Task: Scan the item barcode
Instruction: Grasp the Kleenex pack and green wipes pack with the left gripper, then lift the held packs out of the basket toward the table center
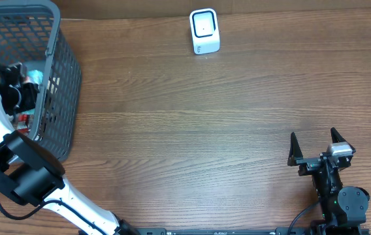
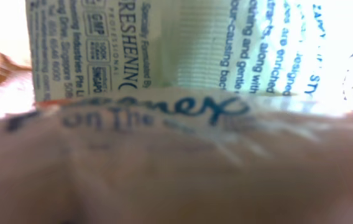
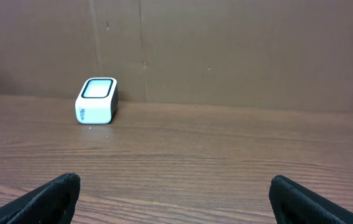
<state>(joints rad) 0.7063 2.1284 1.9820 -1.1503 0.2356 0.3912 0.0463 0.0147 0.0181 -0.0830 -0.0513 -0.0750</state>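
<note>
Soft packet (image 2: 164, 162) close; wooden table (image 1: 205, 117), cardboard wall (image 3: 226, 50).

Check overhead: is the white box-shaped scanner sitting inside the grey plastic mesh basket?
No, the white box-shaped scanner stands on the brown wooden table, well apart from the grey plastic mesh basket at left.

Even soft light, wooden table (image 1: 205, 117) sharp, left wrist view blurred, washed-out glare on close packet (image 2: 176, 162)
</note>
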